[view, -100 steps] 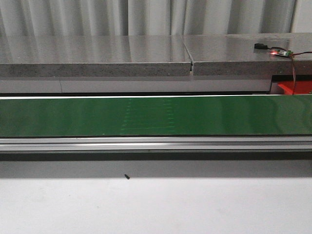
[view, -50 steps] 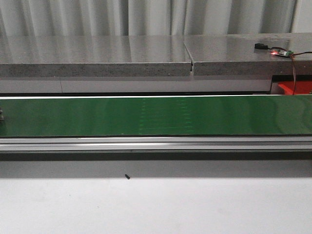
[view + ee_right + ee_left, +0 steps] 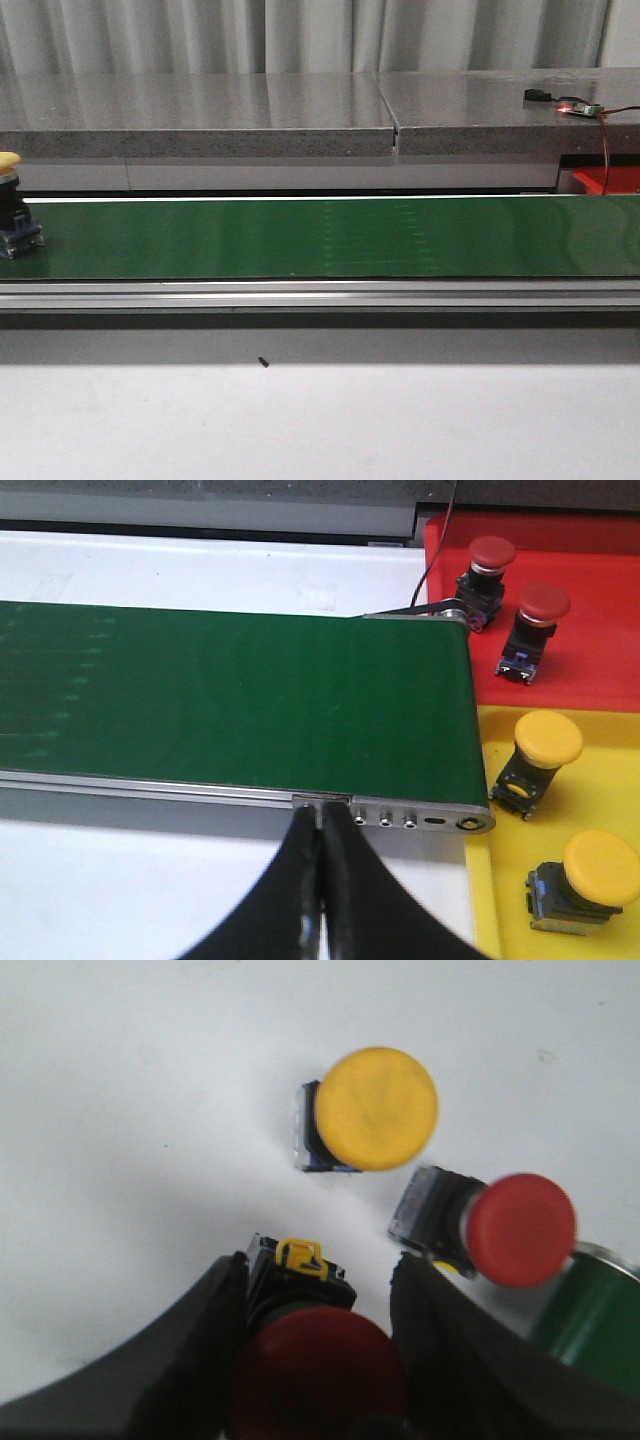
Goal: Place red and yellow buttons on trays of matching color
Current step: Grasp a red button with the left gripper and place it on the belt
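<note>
The task looks partly done. In the right wrist view, two red mushroom-head push buttons already stand on the red plastic tray, and two yellow mushroom-head push buttons sit on the yellow plastic tray beside the end of the green conveyor belt. The right gripper hangs just off the belt's near rail, its jaws pressed together and holding nothing.

More remain. A yellow-capped button on a dark base stands at the left end of the belt in the front view. On the white table, the left gripper has its jaws around a red-capped button with a yellow clip, apparently gripping it. Another yellow button and another red button lie near it, unsorted.
</note>
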Robot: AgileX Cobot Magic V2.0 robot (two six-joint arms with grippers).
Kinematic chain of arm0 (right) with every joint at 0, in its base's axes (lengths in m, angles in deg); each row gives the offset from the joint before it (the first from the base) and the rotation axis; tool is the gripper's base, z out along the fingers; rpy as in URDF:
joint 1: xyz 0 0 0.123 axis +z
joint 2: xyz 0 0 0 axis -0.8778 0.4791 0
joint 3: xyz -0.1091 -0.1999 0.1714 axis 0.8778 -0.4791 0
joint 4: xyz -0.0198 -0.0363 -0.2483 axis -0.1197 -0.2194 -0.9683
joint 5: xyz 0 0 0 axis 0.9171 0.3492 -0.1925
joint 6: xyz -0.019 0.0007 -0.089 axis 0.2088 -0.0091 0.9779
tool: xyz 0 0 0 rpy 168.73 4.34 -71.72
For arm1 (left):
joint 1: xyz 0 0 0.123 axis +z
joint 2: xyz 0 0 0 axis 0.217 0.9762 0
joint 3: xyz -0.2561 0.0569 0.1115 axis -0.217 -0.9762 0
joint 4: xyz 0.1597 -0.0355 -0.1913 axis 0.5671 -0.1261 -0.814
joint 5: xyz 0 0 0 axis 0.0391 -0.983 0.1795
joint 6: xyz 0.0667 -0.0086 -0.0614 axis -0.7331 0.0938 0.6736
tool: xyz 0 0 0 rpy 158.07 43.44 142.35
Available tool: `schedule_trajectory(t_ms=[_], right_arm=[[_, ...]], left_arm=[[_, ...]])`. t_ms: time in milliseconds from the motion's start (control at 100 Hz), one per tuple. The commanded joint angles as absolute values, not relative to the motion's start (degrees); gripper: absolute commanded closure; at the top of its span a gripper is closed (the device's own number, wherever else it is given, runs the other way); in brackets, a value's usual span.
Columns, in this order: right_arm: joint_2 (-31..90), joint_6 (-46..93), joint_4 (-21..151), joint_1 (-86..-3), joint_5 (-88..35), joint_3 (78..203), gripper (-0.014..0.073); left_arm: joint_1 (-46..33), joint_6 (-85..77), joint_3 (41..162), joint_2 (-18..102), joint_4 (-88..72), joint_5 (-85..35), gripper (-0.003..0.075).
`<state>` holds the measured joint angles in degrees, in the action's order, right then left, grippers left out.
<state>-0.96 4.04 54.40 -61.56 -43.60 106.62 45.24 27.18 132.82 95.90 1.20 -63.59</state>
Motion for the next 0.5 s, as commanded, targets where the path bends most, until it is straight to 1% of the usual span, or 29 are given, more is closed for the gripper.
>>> schedule_trajectory(t_ms=[0, 220, 490], right_arm=[[-0.98, 4.33, 54.22, -61.47, -39.77, 108.02, 0.0661], [-0.98, 4.33, 54.22, -61.47, -39.77, 108.02, 0.0661], [-0.98, 4.33, 54.23, -61.47, -39.83, 108.02, 0.0661]], left_arm=[[44.7, 26.11, 130.86, 87.93, -1.24, -61.63, 0.0491], [40.55, 26.11, 121.92, 76.37, -1.24, -57.21, 0.0492], [33.19, 26.11, 121.19, 75.18, -1.24, -59.15, 0.0492]])
